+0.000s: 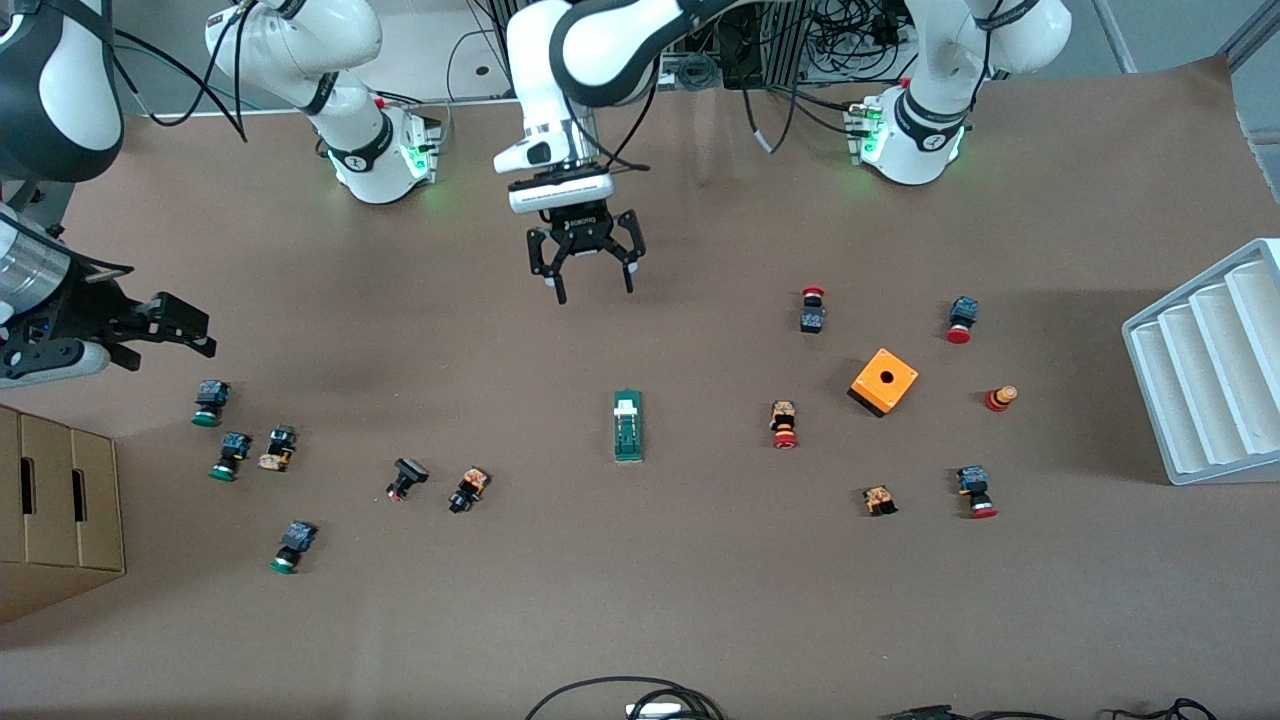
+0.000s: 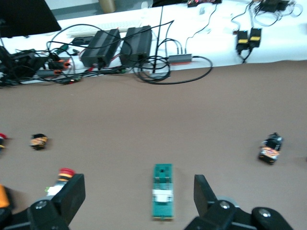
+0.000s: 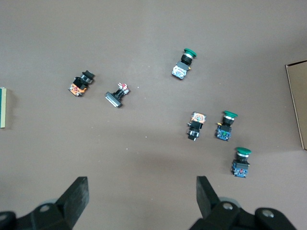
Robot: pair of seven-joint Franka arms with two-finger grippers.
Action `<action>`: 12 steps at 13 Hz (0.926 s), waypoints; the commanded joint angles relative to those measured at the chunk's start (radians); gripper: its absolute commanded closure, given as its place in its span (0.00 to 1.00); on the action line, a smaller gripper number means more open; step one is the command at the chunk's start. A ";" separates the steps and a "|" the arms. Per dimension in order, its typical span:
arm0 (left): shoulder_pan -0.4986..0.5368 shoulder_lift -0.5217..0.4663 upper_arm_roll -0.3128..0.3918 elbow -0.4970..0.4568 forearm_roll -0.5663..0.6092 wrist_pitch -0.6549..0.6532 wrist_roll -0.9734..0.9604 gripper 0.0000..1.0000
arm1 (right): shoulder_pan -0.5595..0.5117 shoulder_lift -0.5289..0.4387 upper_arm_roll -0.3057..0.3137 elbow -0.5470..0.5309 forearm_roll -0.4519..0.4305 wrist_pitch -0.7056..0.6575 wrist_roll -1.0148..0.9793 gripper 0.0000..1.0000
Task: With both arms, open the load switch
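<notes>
The narrow dark-green load switch with a white tab (image 1: 628,426) is seen flat at frame centre on the brown table (image 1: 700,600). The left gripper (image 1: 590,282) is held wide open and empty above it in the frame. The right gripper (image 1: 150,335) is spread open, empty, at the left edge.

Front view: high, faces arms, whole table (image 1: 700,600). Wrist views: look past own fingers at table; all share load switch (image 1: 627,425).

The load switch (image 1: 628,426) lies mid-table. The left gripper (image 1: 590,290), open, hangs at its 11 o'clock; the right gripper (image 1: 165,335), open, at its 9 o'clock.
</notes>
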 commanded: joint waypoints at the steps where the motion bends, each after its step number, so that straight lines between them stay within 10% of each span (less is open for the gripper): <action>1: 0.102 -0.112 -0.018 -0.034 -0.091 0.018 0.157 0.00 | 0.007 -0.016 -0.001 -0.012 -0.023 0.016 -0.005 0.00; 12: 0.114 -0.118 -0.020 -0.028 -0.128 0.029 0.179 0.00 | 0.005 -0.007 -0.002 0.019 -0.024 0.010 0.000 0.00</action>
